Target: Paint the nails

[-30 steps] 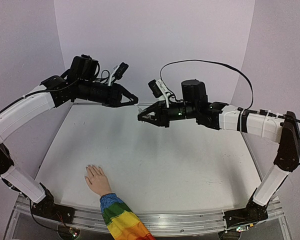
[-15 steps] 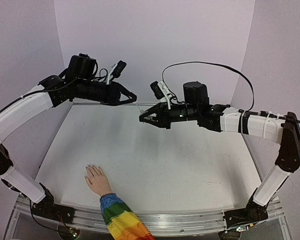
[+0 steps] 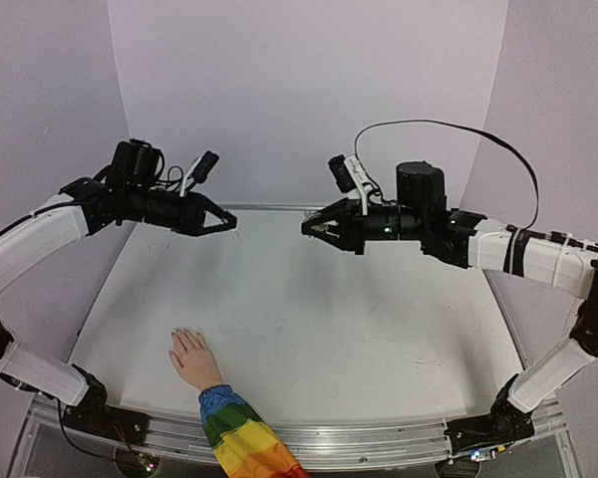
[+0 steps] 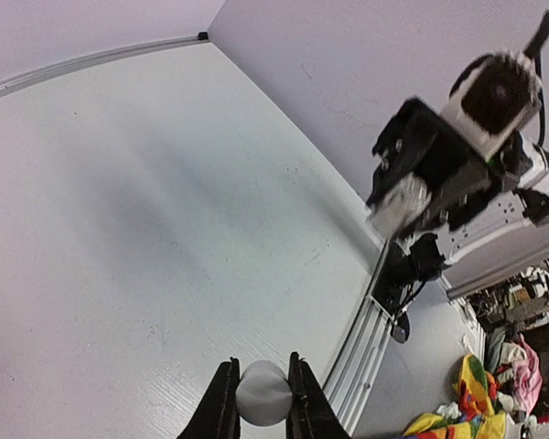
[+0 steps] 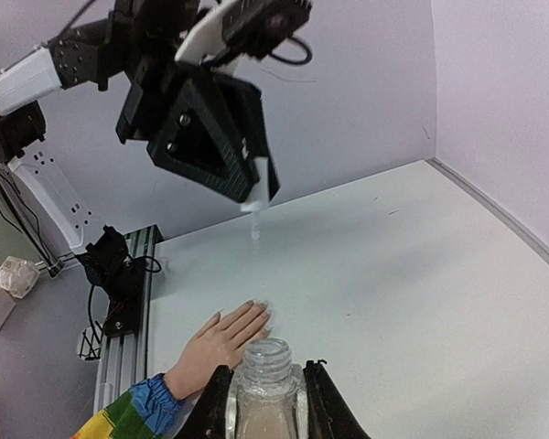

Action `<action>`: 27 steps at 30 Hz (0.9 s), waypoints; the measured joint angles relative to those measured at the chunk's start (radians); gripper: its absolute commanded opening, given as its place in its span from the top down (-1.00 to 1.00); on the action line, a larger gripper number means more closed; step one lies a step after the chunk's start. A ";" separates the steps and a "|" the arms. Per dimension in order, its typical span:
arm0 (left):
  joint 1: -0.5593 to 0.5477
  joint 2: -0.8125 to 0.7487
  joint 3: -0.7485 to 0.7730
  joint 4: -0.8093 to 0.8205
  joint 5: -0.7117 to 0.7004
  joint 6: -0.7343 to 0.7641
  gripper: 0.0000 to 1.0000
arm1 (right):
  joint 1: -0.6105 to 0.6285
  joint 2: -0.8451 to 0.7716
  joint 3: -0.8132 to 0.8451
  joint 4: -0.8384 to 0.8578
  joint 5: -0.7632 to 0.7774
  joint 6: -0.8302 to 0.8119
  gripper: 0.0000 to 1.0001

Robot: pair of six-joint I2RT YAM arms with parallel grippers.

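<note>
The mannequin hand [image 3: 191, 358] lies palm down near the table's front left, with a rainbow sleeve [image 3: 241, 440]. Its pale nails [image 5: 263, 310] point away from the sleeve. My left gripper [image 3: 225, 225] is shut on the white cap [image 4: 263, 393]. The cap's thin brush [image 5: 253, 229] hangs below it, high above the table at the back left. My right gripper [image 3: 313, 230] is shut on the open clear bottle [image 5: 266, 389], held in the air at the back centre. The two grippers face each other, well apart.
The white table [image 3: 329, 319] has a metal rail [image 3: 379, 438] along its front edge. Purple walls close in the back and both sides. The right arm's cable [image 3: 448, 134] loops above it.
The left gripper has moved left and down with the cap and brush. The right gripper has moved right with the bottle. The gap between them has widened. The hand has not moved.
</note>
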 measured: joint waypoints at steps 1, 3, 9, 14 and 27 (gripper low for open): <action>0.021 -0.014 -0.043 0.000 0.039 0.027 1.00 | -0.013 -0.015 -0.011 0.000 -0.001 -0.002 1.00; 0.061 -0.048 -0.140 0.002 0.106 0.087 1.00 | -0.052 -0.051 -0.035 -0.003 -0.006 -0.007 1.00; 0.158 -0.083 -0.315 -0.043 0.197 0.248 1.00 | -0.171 -0.141 -0.053 -0.024 -0.016 -0.043 1.00; 0.202 -0.065 -0.331 -0.093 0.134 0.320 1.00 | -0.212 -0.191 -0.058 -0.058 -0.011 -0.094 1.00; 0.323 0.026 -0.378 -0.235 -0.098 0.286 1.00 | -0.296 -0.131 -0.074 -0.093 -0.062 -0.095 1.00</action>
